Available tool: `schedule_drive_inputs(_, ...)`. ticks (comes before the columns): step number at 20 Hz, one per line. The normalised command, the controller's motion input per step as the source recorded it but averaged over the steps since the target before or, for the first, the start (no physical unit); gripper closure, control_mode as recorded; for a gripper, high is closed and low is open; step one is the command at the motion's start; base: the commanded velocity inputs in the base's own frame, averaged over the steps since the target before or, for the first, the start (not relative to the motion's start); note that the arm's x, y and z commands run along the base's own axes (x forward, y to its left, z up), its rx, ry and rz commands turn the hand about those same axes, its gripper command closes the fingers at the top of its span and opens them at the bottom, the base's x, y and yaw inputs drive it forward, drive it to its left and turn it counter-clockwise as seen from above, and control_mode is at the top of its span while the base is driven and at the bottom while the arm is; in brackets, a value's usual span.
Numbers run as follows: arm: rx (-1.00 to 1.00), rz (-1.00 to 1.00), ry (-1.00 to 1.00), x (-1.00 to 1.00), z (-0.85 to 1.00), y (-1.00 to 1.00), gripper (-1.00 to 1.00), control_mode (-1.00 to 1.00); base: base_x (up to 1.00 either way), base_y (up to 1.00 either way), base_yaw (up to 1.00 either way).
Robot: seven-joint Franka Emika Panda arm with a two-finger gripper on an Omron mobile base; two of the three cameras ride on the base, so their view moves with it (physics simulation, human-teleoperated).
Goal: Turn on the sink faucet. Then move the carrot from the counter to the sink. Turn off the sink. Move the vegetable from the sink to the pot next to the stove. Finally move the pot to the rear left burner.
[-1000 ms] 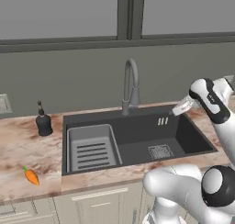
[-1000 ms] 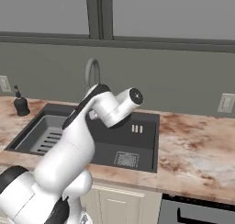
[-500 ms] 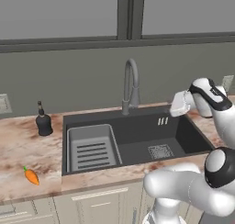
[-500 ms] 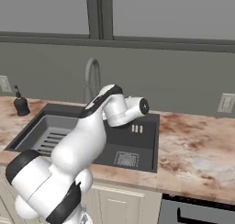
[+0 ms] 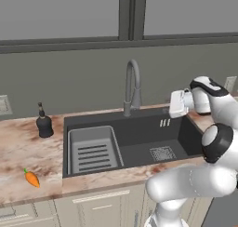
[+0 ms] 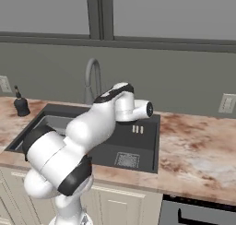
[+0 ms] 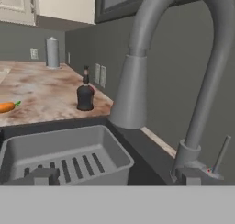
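Arm rises from base, elbow bent high, forearm reaching fwd over the right part of the sink, wrist turned so the hand lies roughly horizontal, pointing left toward the faucet. Gripper sits above the sink's right rear area, just right of the faucet base, not touching it. From the right base view the hand end hangs over the sink w/ the faucet behind the arm; fingers hidden there. Hand view looks along the sink's length: faucet close up, its gooseneck arching across the top, spout head hanging near centre, thin lever tilted at lower right beside the base. Finger tips low in that view, one at left and one at right near the faucet base, wide apart, jaws fully spread, nothing between them. Dish rack sits in the left basin below the spout. Carrot lies on the counter left of the sink, near the front edge, well apart from the gripper; also seen far off in hand view. Dark soap bottle stands upright at the counter's back, left of the sink; in hand view it's beyond the rack. No water visible at the spout.
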Motion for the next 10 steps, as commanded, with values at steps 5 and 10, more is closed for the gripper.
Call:
schedule_drive_inputs(5,0.02,0.02,0.00,0.39,-0.08,0.02,-1.00,-1.00,0.00,0.00,0.00)
schedule_drive_inputs(10,0.04,0.00,0.00,0.32,0.00,0.06,-1.00,-1.00,0.00,0.00,0.00)
